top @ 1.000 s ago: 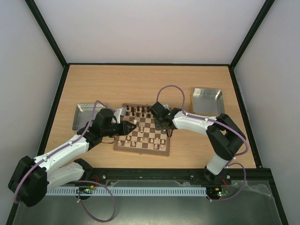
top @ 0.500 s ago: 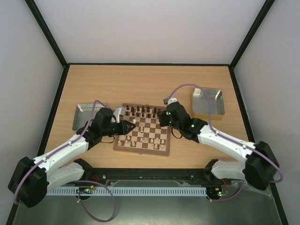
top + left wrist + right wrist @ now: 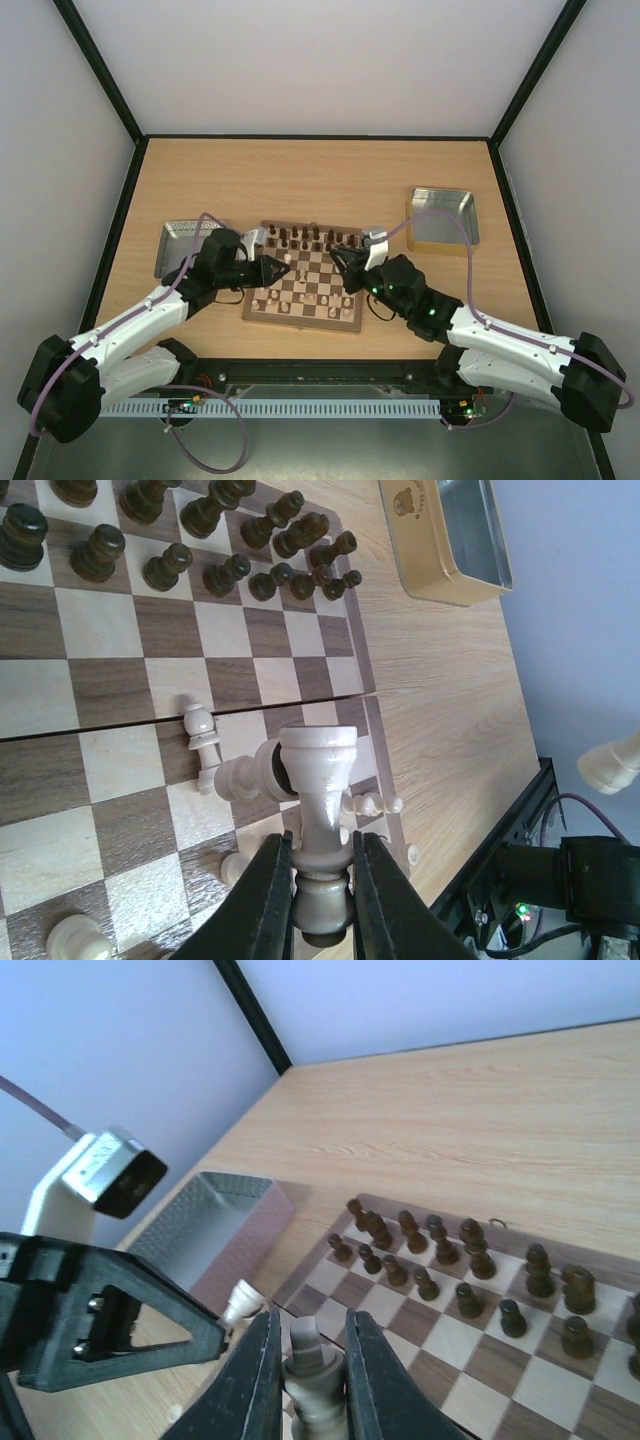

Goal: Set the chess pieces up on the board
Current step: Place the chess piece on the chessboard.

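Note:
The board [image 3: 300, 322] lies in the middle of the table, with dark chessmen [image 3: 305, 238] along its far rows and cream chess pieces [image 3: 300, 298] scattered on its near rows. My left gripper [image 3: 280, 268] hovers over the board's left edge, shut on a tall cream piece [image 3: 322, 780]; in the left wrist view the gripper [image 3: 322, 845] clamps it below its collar. My right gripper [image 3: 338, 262] hovers over the board's right part. In the right wrist view this gripper [image 3: 308, 1320] is shut on another cream piece [image 3: 315, 1380].
A shiny metal tray [image 3: 180, 240] stands left of the board and another [image 3: 445, 215] at the back right. In the right wrist view the left gripper's finger [image 3: 120, 1330] is close on the left. Several cream pieces lie toppled on the board [image 3: 225, 775].
The right arm has swung its elbow down toward the near edge, while its gripper stays over the board's right part with the piece. The left gripper has barely moved.

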`<state>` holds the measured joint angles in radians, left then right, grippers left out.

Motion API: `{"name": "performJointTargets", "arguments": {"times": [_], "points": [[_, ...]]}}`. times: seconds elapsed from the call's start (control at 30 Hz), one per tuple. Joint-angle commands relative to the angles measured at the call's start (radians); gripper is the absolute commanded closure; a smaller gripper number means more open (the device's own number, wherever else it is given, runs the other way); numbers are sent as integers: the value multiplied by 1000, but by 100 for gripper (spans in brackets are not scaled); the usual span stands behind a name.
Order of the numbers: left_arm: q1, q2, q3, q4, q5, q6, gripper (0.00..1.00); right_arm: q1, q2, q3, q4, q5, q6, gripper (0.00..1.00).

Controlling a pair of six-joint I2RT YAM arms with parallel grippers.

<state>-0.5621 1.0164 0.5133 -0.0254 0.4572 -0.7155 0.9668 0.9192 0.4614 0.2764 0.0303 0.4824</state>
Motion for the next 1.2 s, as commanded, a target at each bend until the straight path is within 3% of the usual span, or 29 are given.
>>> {"name": "performJointTargets", "arguments": {"times": [0.0,0.13,0.43,0.53,0.83,1.17], "points": [[6,-20,57,-22,53,8,95,40,-26,-33,191,29,39,89],[7,-20,65,-43,62,24,95,74,-1,-66,323,-6,61,89],[19,-46,81,-111,49,52,95,77,23,-187,754,-333,99,89],[23,-66,90,-136,39,56,95,78,37,-183,764,-371,80,89],[43,-83,105,-155,1,50,95,171,107,-210,703,-84,-162,90],[53,-67,123,-147,-8,19,95,194,465,-343,1128,23,-159,89]]}}
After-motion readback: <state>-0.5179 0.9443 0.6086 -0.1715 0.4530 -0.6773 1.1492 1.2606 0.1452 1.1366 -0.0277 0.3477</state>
